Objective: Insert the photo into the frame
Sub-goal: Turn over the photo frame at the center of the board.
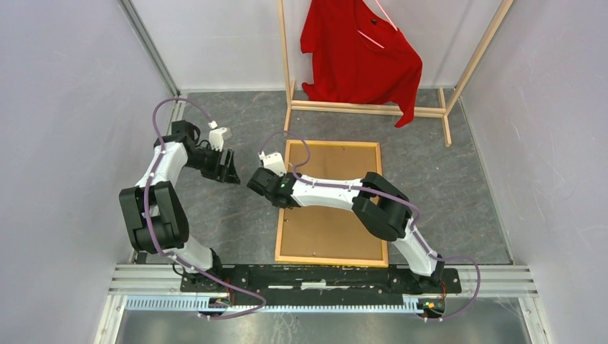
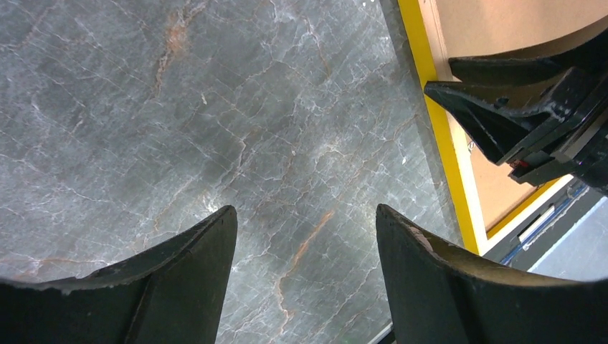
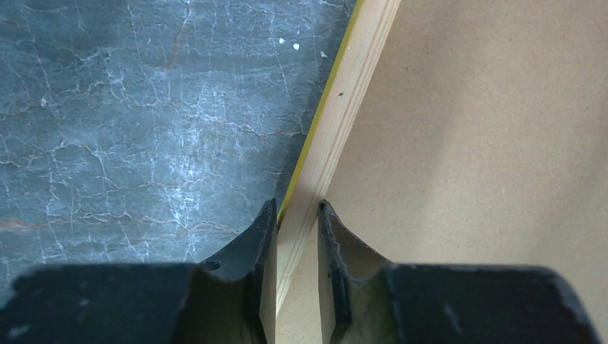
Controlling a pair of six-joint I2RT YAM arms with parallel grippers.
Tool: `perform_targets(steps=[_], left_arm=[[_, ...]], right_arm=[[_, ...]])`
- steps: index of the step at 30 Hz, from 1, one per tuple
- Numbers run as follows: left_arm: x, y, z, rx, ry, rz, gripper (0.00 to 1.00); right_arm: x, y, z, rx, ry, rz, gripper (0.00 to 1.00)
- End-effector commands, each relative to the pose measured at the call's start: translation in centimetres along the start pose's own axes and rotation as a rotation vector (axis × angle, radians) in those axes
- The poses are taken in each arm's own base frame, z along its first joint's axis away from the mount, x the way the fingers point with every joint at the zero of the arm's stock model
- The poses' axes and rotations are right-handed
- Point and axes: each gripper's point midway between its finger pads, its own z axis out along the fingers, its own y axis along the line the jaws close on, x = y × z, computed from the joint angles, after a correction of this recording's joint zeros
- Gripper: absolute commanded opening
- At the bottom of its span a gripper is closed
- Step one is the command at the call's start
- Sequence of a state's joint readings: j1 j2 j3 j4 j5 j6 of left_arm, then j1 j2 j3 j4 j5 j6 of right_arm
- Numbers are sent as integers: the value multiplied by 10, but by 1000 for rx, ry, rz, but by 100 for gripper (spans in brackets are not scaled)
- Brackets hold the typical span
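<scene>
My right tool (image 3: 297,204) pinches the frame (image 3: 344,107) by its nine o'clock rail, thin, stiff, probably light; my left tool (image 2: 305,211) gapes empty.

The frame (image 1: 330,262) is yellow-edged, backing (image 1: 326,229) brown, table (image 1: 229,215) grey-marbled.

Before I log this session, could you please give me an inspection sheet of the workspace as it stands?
Surface: grey marbled table.
Job's things: frame lies back up, with the brown backing board in it; photo not seen in any view.
Clutter: nothing seen.
Grippers: right gripper has its fingers pinching the frame's rail on the side nearest the left arm; left gripper is open over bare table beside the frame.
Cables: purple cables loop along both arms.
Surroundings: wooden rack with a red shirt at the far edge; pale walls on both sides.
</scene>
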State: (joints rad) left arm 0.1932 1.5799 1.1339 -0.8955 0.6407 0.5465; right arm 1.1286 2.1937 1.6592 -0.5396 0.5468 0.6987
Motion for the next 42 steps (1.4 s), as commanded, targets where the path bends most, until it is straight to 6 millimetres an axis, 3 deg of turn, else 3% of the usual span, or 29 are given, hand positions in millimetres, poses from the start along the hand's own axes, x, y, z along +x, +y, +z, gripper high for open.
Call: perform_targets(steps=[1, 3, 4, 8, 15, 23, 32, 42], left_arm=[[3, -8, -6, 23, -10, 60, 77], [5, -10, -7, 26, -5, 67, 77], [6, -10, -8, 28, -1, 70, 77], [11, -13, -8, 40, 10, 75, 76], [17, -27, -11, 83, 4, 90, 75], [17, -44, -10, 147, -33, 56, 74], [-35, -78, -46, 187, -170, 124, 73], [-74, -103, -77, 172, -300, 167, 71]], right_arm=[[7, 1, 6, 34, 26, 19, 15], [4, 0, 3, 39, 28, 26, 2], [0, 1, -2, 28, 25, 33, 0], [-22, 12, -34, -88, -6, 109, 0], [-64, 15, -110, -313, -92, 302, 0], [-131, 31, -183, -571, -183, 476, 0], [-196, 47, -248, -901, -231, 684, 0], [-241, 49, -305, -1190, -271, 835, 0]])
